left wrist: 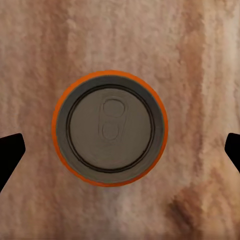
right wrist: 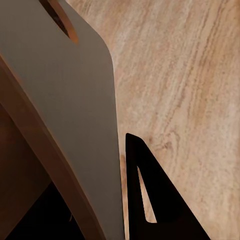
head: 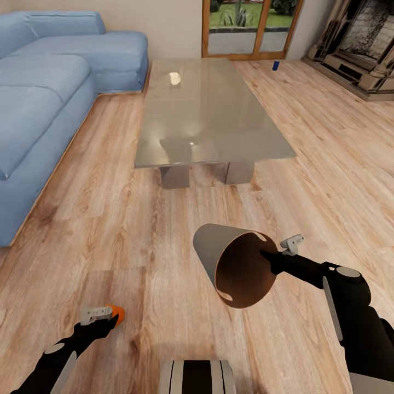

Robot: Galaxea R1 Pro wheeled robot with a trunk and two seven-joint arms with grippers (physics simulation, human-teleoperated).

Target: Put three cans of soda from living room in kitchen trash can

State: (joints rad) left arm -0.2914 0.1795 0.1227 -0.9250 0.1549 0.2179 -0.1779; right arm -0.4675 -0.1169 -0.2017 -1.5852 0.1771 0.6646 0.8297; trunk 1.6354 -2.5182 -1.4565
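Floor [head: 164,241] lies open near the coffee table [head: 208,109]. Left gripper [left wrist: 120,150] stands wide around the orange can [left wrist: 110,128]; right gripper [head: 273,255] clamps the bin [head: 232,262] rim.

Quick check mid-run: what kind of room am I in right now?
Most likely a living room: a blue corner sofa, a low glass-topped coffee table on pale wood plank flooring, and a stone fireplace beside glazed patio doors.

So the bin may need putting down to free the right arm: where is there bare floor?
Bare wood floor lies between the coffee table and the held trash can, and right of the table. Tighter by the left end effector over the orange soda can.
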